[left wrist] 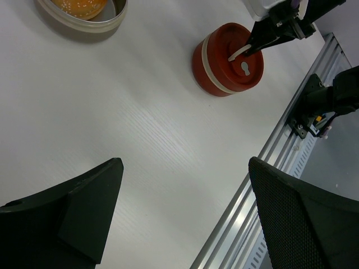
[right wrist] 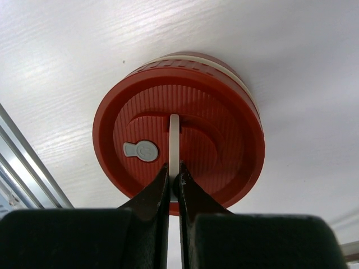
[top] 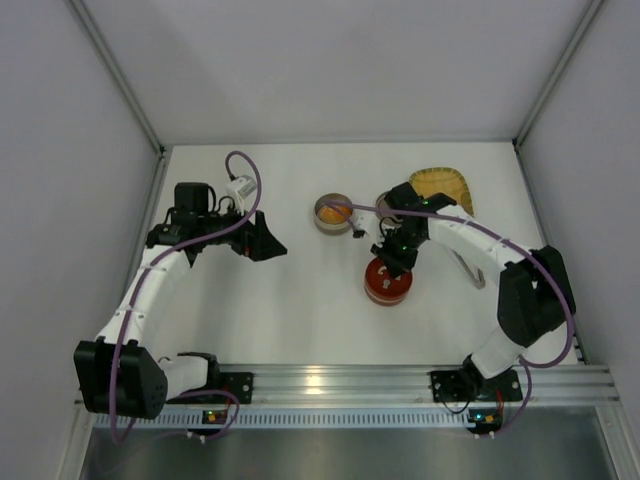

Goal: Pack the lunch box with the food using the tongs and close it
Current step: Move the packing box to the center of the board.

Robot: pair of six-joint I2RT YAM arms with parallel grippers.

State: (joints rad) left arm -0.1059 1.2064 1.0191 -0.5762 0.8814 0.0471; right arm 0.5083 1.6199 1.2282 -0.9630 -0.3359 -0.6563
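My right gripper (right wrist: 174, 175) is shut on the thin white strap handle (right wrist: 174, 137) of the lunch box's red ribbed lid (right wrist: 219, 151). The lid (top: 388, 283) has a cream band and sits low over the table, mid-right. A round steel tin of the lunch box (top: 318, 214) stands behind it with the round orange food (top: 334, 211) inside. In the left wrist view the tin (left wrist: 112, 19) shows at the top edge. The slim tongs (top: 472, 272) lie on the table to the right, partly under the right arm. My left gripper (top: 268, 240) hovers open and empty, well left of the tin.
A yellow woven tray (top: 445, 186) lies at the back right. A second round tin (top: 384, 203) is mostly hidden behind the right wrist. White walls close in the table on three sides. An aluminium rail (left wrist: 269, 151) runs along the near edge.
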